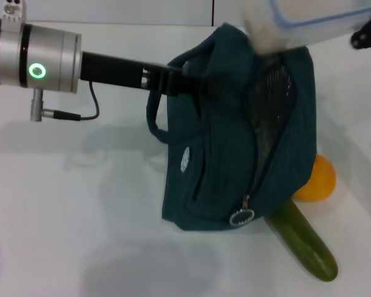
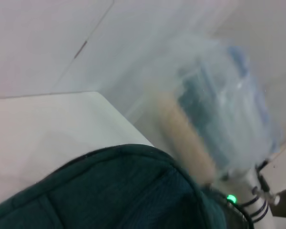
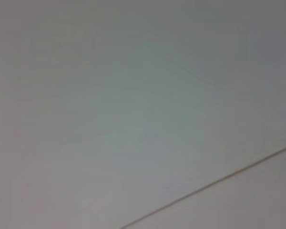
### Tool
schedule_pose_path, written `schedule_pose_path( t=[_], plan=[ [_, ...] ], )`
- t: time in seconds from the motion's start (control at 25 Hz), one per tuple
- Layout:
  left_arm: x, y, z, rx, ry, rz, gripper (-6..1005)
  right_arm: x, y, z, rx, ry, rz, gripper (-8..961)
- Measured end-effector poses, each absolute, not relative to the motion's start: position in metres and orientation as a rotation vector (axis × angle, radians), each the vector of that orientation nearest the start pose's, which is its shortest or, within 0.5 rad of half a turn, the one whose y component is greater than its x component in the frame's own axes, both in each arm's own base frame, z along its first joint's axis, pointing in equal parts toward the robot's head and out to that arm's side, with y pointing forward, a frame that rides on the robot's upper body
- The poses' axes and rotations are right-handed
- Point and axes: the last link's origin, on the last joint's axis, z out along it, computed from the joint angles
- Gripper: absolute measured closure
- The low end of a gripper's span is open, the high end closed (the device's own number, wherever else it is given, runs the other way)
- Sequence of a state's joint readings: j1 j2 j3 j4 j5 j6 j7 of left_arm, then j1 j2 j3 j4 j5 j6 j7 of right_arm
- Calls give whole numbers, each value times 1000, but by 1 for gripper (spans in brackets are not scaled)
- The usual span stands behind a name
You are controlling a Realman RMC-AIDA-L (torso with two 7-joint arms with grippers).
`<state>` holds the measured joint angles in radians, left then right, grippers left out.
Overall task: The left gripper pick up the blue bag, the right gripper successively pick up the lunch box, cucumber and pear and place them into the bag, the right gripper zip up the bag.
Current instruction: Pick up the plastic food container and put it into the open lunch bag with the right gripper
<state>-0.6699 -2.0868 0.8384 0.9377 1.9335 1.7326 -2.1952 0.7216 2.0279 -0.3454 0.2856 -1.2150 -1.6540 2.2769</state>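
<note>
The blue bag (image 1: 235, 142) hangs tilted above the white table, its zipper open and the silver ring pull (image 1: 242, 217) dangling low. My left gripper (image 1: 191, 83) reaches in from the left and is shut on the bag's fabric. The lunch box (image 1: 303, 21), clear with a blue rim, hovers blurred over the bag's open top, held by my right gripper (image 1: 368, 34), which shows only partly at the top right edge. In the left wrist view the lunch box (image 2: 219, 124) looms above the bag (image 2: 114, 191). The pear (image 1: 318, 179) and the cucumber (image 1: 303, 241) lie beside the bag's lower right.
The white table (image 1: 62, 216) spreads out to the left and front of the bag. A cable (image 1: 80, 114) loops under the left wrist. The right wrist view shows only a pale surface with a thin seam (image 3: 214, 183).
</note>
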Motion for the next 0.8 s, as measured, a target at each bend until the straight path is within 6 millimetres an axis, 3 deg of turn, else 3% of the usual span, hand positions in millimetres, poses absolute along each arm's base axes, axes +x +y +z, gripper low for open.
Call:
schedule_pose_path(
  t=[0.24,0.8],
  plan=[
    [-159,359,26,-2856,-1188,-779,946,213,351,-20,-1045,2384,2354,849],
    [-156,366,27,-2839,-1176,-782,946,247,346,-31,-1034,2343,2102,847]
  ],
)
